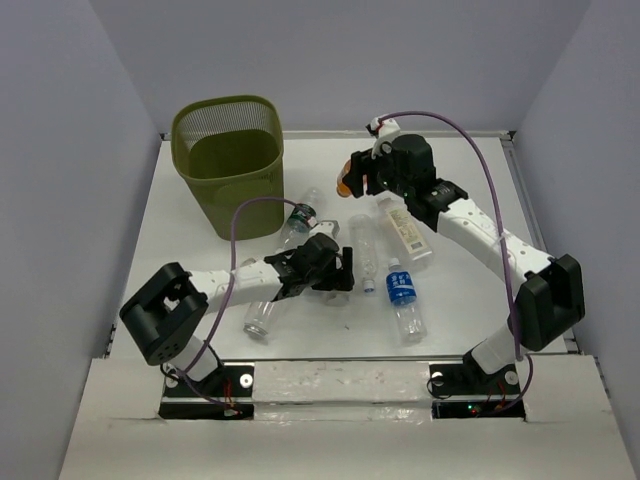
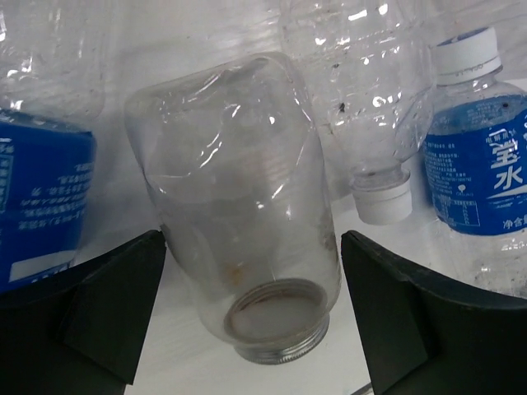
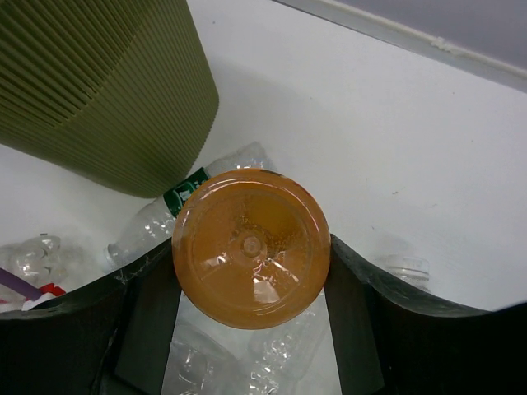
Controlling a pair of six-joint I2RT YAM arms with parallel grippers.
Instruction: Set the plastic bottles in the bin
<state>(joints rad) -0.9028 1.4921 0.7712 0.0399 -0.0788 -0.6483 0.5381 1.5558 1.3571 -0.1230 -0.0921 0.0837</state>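
My right pincer (image 1: 362, 178) grips the orange bottle (image 3: 251, 247) above the far middle; bin (image 1: 235, 200) sits far-left. My left pincer (image 2: 251, 247) straddles a capped clear bottle (image 2: 239, 189) near the front edge. Pinching? Can't tell. Light, thin, slick: take it gently near the stiffer neck.

The right tool (image 3: 251, 263) clamps the orange bottle (image 3: 251, 247) near the bin (image 3: 99, 82).

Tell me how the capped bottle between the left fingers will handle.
The bottle looks empty, so probably very light. Its dented wall suggests it would crumple under a squeeze. Lying on its round side, it may roll if nudged.
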